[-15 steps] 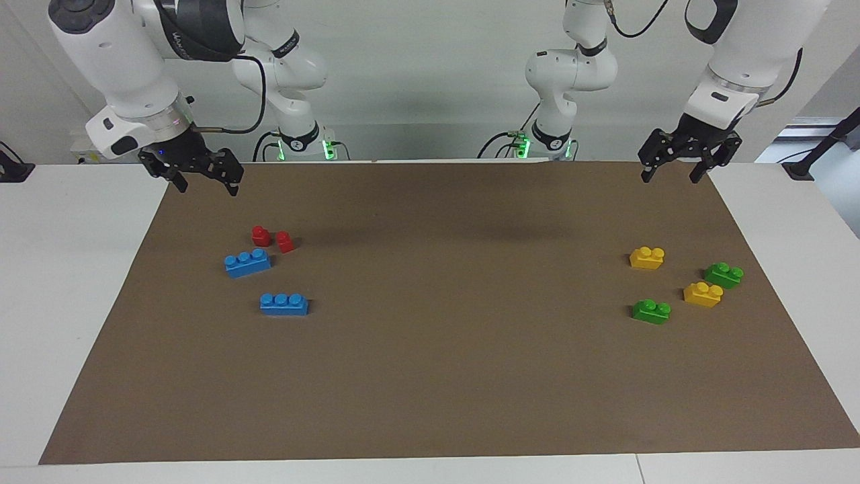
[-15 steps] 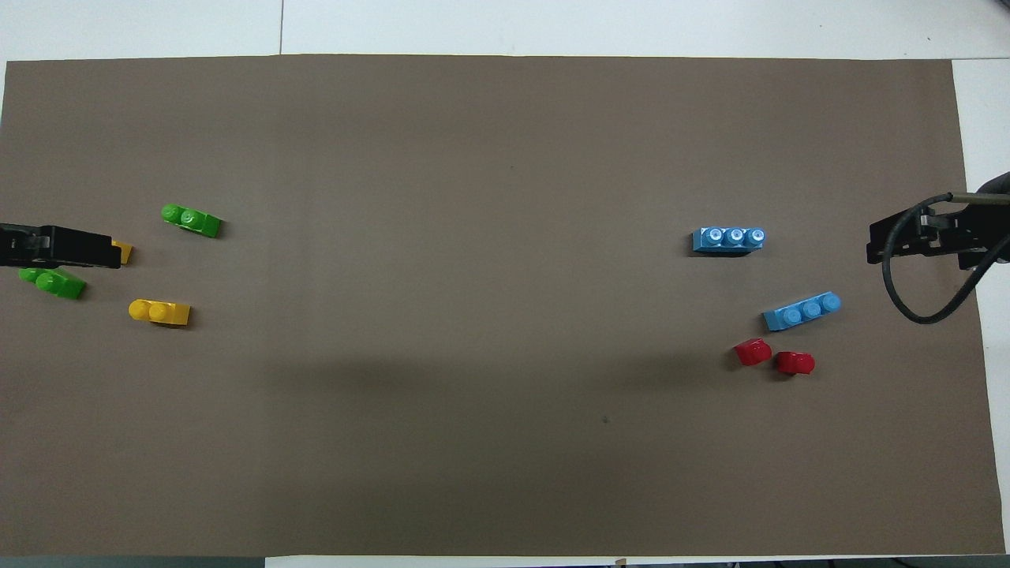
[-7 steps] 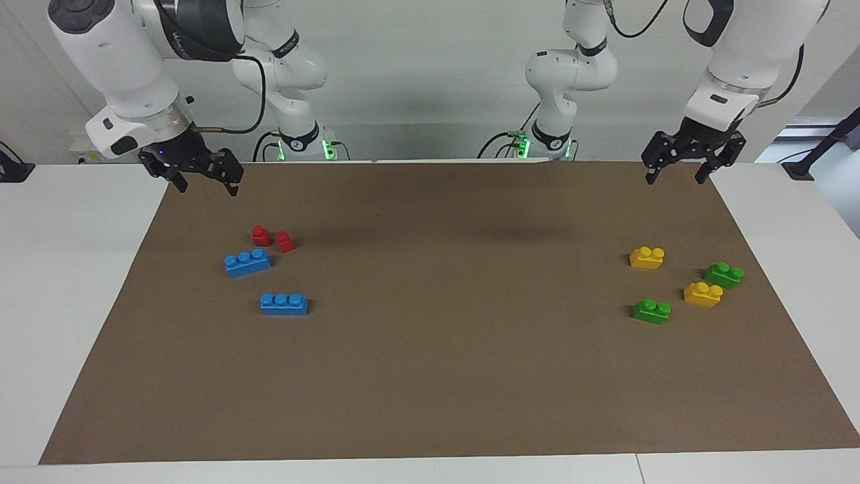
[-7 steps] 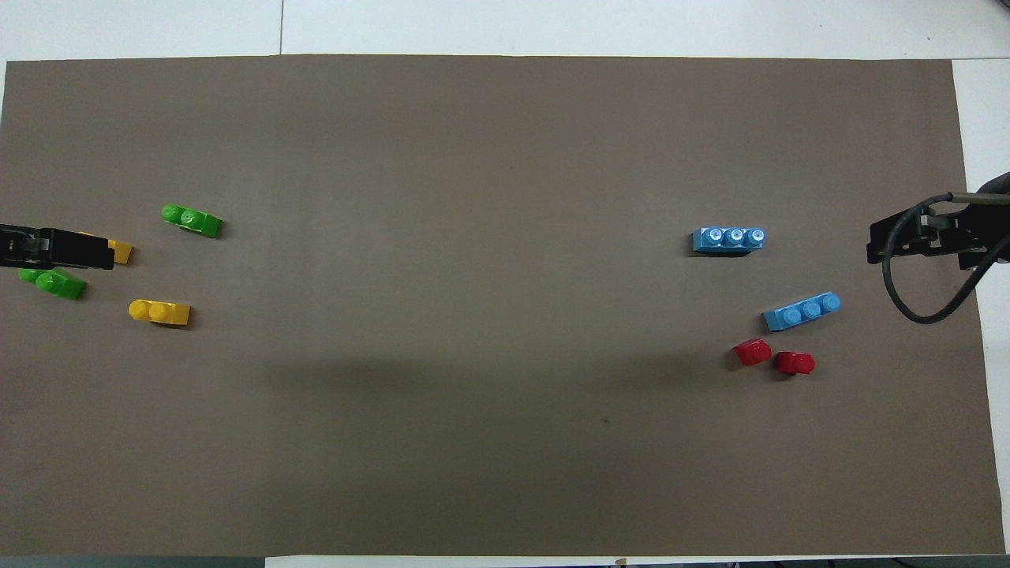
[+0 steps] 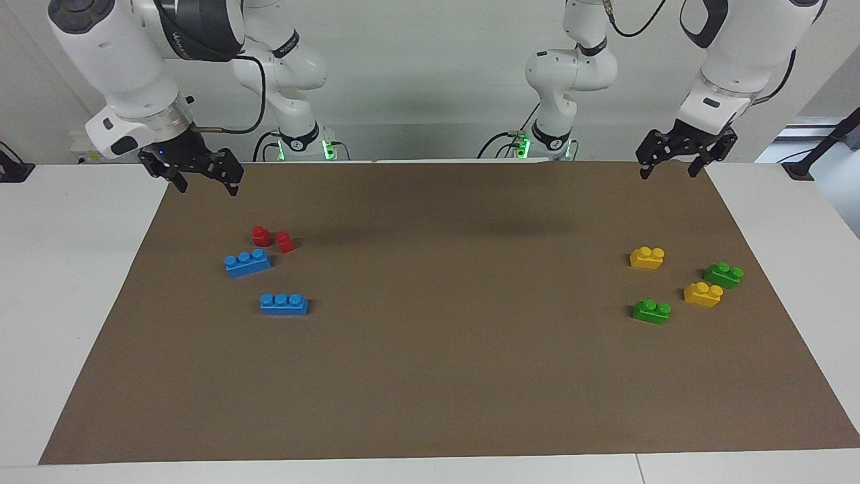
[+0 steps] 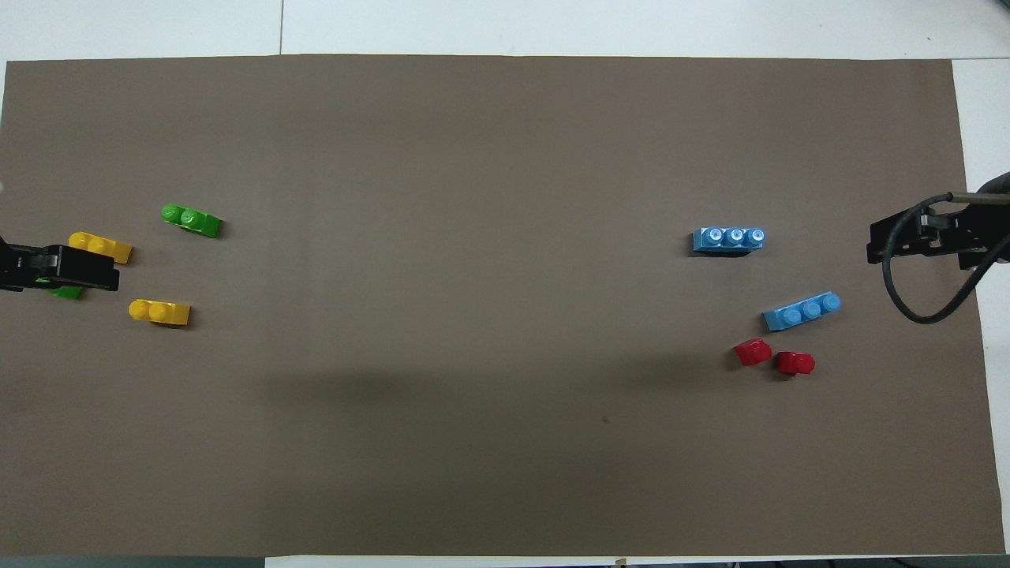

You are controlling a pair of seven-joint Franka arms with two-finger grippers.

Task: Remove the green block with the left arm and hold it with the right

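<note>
Brown mat on the desk (image 5: 430, 376): I hold the spread-fingered left gripper (image 5: 678, 161) high above the mat, barely moving; the right gripper (image 5: 201, 176), fingers spread, waits.

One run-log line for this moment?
left gripper: raised, jaws open | right gripper: waiting, open | green blocks: both on mat, ungrasped
</note>
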